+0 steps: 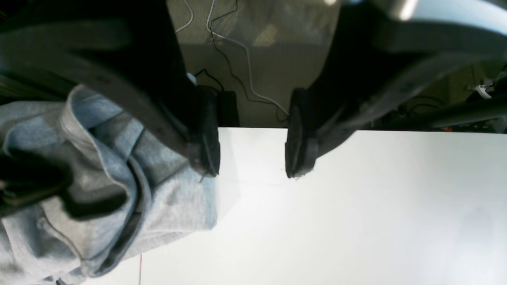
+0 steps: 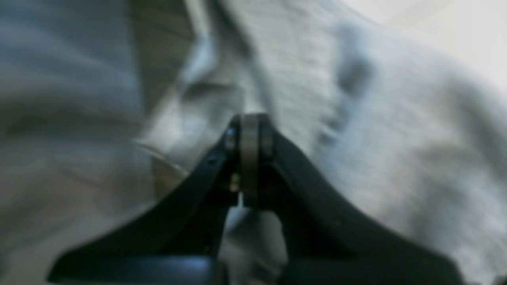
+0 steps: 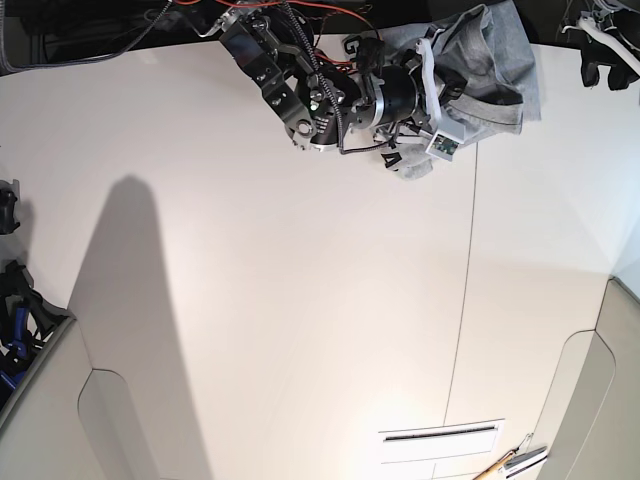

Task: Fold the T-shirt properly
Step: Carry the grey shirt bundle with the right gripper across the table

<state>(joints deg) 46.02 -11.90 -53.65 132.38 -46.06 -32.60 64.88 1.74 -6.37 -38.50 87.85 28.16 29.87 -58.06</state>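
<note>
Here the left claw point(image 1: 251, 152) stands wide over bare bench point(image 1: 356, 213), beside the bunched T-shirt point(image 1: 99, 178). The right claw point(image 2: 249, 130) is pinched closed on cloth.

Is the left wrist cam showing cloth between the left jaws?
No: the left gripper is open with bare white table in its gap; the T-shirt lies beside it.

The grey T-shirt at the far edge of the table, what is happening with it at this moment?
The right gripper is shut on the T-shirt, which sits bunched up at the far edge of the white table. The left gripper is open beside the heap and holds nothing. The shirt is crumpled, not spread flat, so no fold is made yet.
</note>
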